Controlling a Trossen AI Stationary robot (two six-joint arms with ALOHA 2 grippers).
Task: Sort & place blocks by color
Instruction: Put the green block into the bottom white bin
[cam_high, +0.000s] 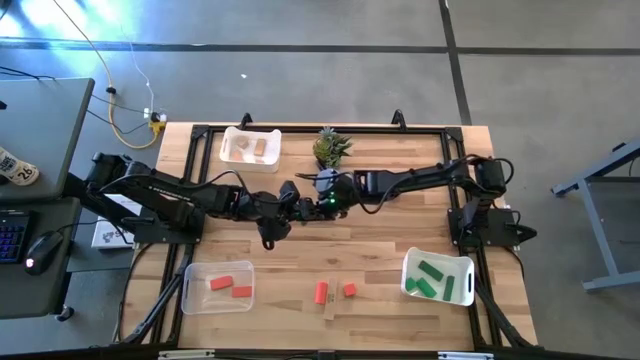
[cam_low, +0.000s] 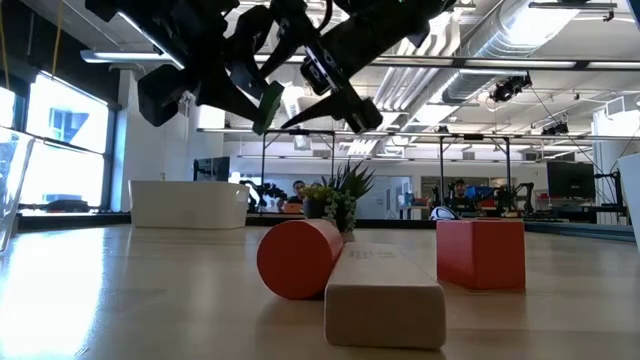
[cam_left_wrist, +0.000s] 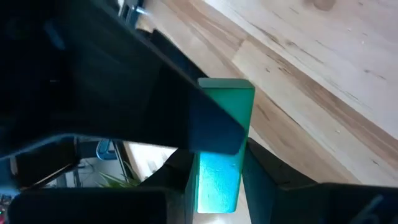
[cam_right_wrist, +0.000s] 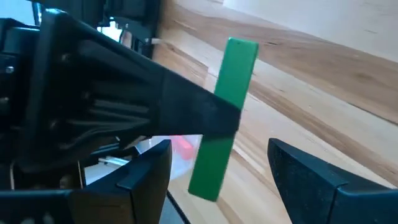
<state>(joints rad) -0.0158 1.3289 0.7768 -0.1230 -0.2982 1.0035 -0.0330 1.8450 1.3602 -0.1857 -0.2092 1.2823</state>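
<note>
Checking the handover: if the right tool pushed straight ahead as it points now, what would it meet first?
Most likely the green block, held upright in the left tool, right in front of the open right tool. Depth is hard to judge; the block seems between the fingers or just ahead.

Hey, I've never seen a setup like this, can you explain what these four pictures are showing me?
It is one moment seen by four cameras. The overhead picture shows two dark robot arms at a wooden table. Another camera sits at table height; the other two ride on the arms' wrists. The left gripper is shut on a green block, held above the table's middle. The right gripper is open, its fingers on either side of that block: probably a handover. On the table lie two red blocks and a tan block. Around them stand three bins, holding tan, red and green blocks, plus a small plant.
</note>
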